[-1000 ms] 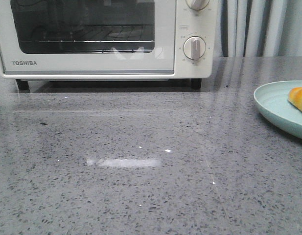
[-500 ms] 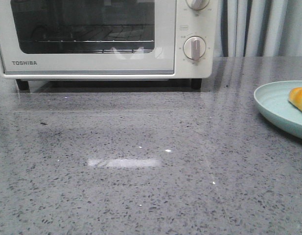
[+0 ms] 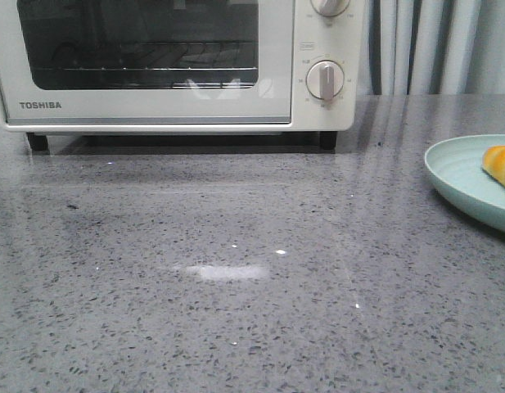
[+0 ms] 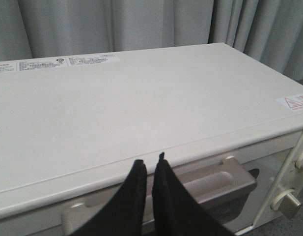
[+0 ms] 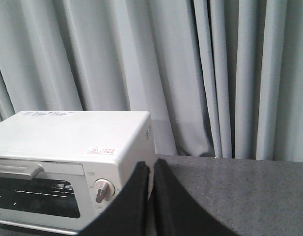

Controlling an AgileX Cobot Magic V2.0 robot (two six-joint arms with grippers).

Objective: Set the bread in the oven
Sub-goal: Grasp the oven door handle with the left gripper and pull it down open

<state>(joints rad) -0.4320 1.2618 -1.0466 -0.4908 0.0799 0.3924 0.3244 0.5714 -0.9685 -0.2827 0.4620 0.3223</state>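
The white TOSHIBA oven [image 3: 154, 106] stands at the back left of the counter with its glass door closed. The bread [image 3: 502, 166], a golden-orange roll, lies on a pale blue-green plate [image 3: 457, 176] at the right edge and is partly cut off by the frame. Neither gripper appears in the front view. My left gripper [image 4: 149, 164] is shut and empty, hovering over the front edge of the oven's top [image 4: 141, 108], above the door handle [image 4: 220, 179]. My right gripper [image 5: 150, 166] is shut and empty, raised to the right of the oven [image 5: 68, 142].
Two round dials [image 3: 325, 80] sit on the oven's right panel. Grey curtains [image 5: 190, 73] hang behind the counter. The speckled grey countertop [image 3: 236, 311] stretches in front of the oven.
The pale reflection on the countertop has shrunk and slid to the right. The oven, plate and bread have not moved.
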